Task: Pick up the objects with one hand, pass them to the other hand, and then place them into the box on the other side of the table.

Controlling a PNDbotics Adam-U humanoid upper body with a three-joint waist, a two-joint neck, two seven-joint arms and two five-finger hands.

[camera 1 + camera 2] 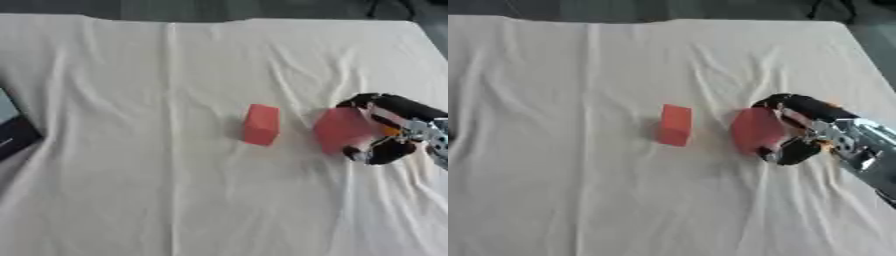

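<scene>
Two red blocks on white cloth (175, 200). Right hand (802, 127) open around right block (754, 130), resting on cloth. Second block (261, 124) stands free near centre. Dark box (13, 132) at left edge.

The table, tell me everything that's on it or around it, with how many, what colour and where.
Red block: one, red, upright near the middle of the cloth, standing free.
Second red block: one, red, right of the first, with the right hand's fingers and thumb open round it.
Cloth: one, white and wrinkled, covering the whole table.
Box: one, dark with a pale inside, only a corner showing at the left edge of the left eye view.
Right hand: one, black with silver joints, coming in from the right, open around the second red block.
Left hand: not in view.
</scene>
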